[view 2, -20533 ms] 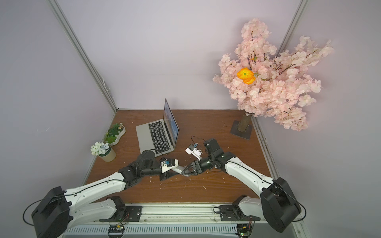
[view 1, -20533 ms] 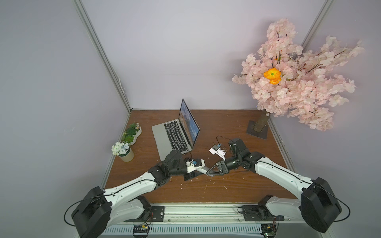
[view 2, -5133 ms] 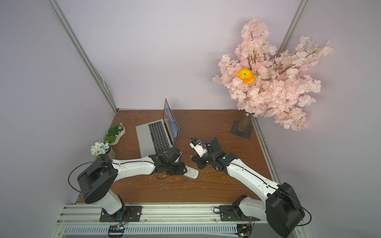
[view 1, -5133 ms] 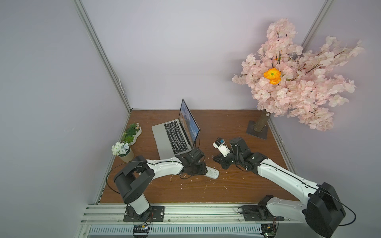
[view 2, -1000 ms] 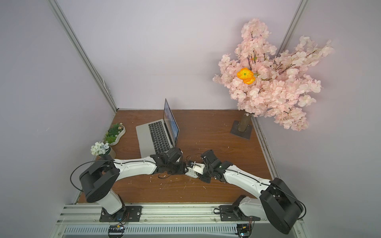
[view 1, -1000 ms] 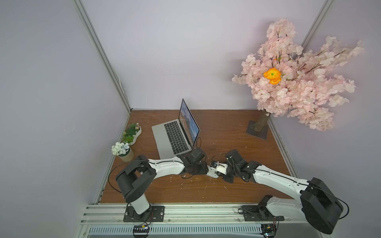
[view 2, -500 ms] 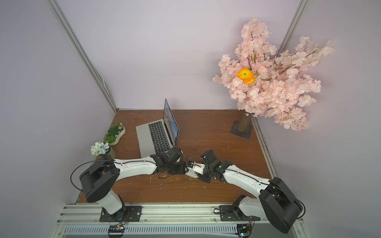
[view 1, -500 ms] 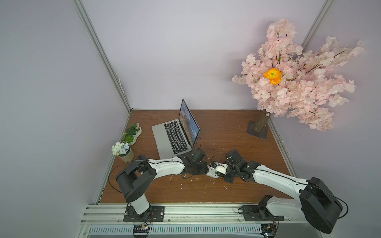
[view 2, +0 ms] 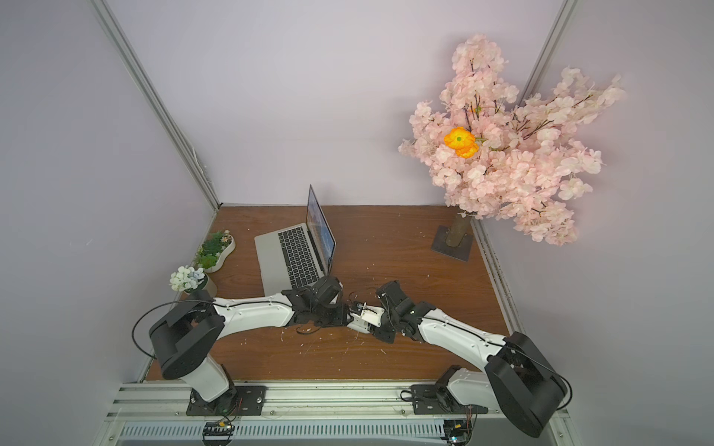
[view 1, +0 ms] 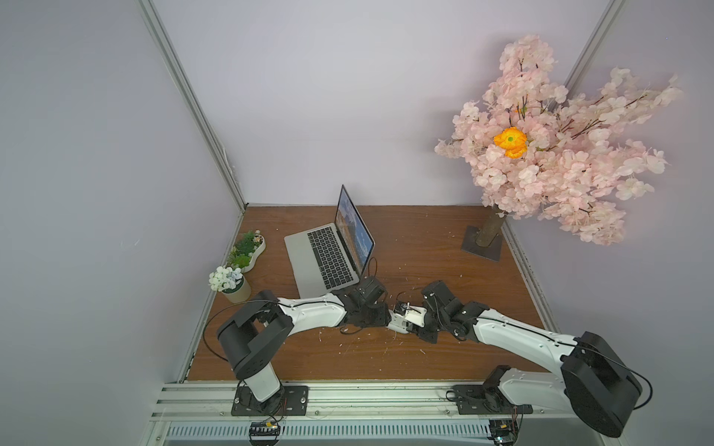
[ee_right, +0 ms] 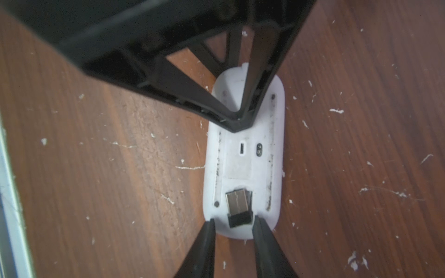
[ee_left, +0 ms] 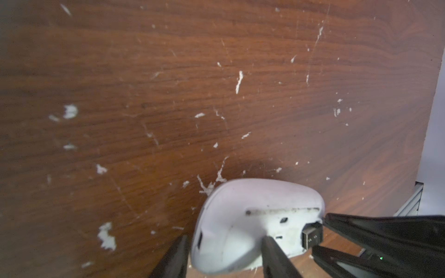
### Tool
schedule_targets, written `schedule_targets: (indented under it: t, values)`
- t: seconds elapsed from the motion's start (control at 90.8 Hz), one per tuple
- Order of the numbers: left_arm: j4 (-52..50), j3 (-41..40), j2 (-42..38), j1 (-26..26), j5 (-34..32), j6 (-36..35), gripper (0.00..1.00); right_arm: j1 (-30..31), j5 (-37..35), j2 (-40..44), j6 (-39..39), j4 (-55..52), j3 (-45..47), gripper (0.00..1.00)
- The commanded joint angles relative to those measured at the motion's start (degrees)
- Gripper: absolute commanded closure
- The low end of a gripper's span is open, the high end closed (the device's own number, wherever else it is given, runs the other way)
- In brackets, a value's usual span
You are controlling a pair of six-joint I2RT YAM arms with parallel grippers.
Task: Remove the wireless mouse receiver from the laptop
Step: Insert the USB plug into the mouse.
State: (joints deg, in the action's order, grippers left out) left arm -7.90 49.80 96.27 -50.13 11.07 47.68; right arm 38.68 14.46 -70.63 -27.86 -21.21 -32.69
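One stubby metallic receiver, white mouse

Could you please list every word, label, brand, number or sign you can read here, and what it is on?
No text here can be read.
Keys of the laptop: legends too small to read.
The wireless mouse receiver: faint marks on its metal shell, too blurred to read.
Underside of the mouse: pale worn label patch, no legible print.

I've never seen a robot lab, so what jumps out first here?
A big pink blossom tree with one orange flower towers over the table's far right corner. Near the front, two robot arms meet at an upturned white mouse with a tiny dark receiver in its underside.
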Motion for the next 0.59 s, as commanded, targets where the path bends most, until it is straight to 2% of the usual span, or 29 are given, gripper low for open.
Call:
schedule_targets:
  t: [0.0,0.099,0.319,0.495,0.583]
  values:
    - [-8.79,-3.24,4.71,-0.5,-4.31,-0.44,0.48,0.39,1.38,0.25,0.31,-0.45,-1.06,0.69]
    - [-8.75,-3.37,4.72,-0.5,-4.22,-0.48,0.48,0.29,3.39,0.91,0.43,-1.26,-2.43,0.68]
    - [-8.77,-3.24,4.8,-0.5,-4.17,-0.57,0.48,-2.08,9.55,3.0,4.61,-1.74,-6.73,0.59]
    - [-8.79,-3.53,4.42,-0.5,-4.13,-0.49,0.48,-4.46,9.13,3.29,5.7,-2.19,-7.88,0.34]
    - [-8.86,-3.71,4.3,-0.47,-4.13,-0.38,0.48,-6.26,9.99,2.6,6.11,-3.23,-9.23,0.29]
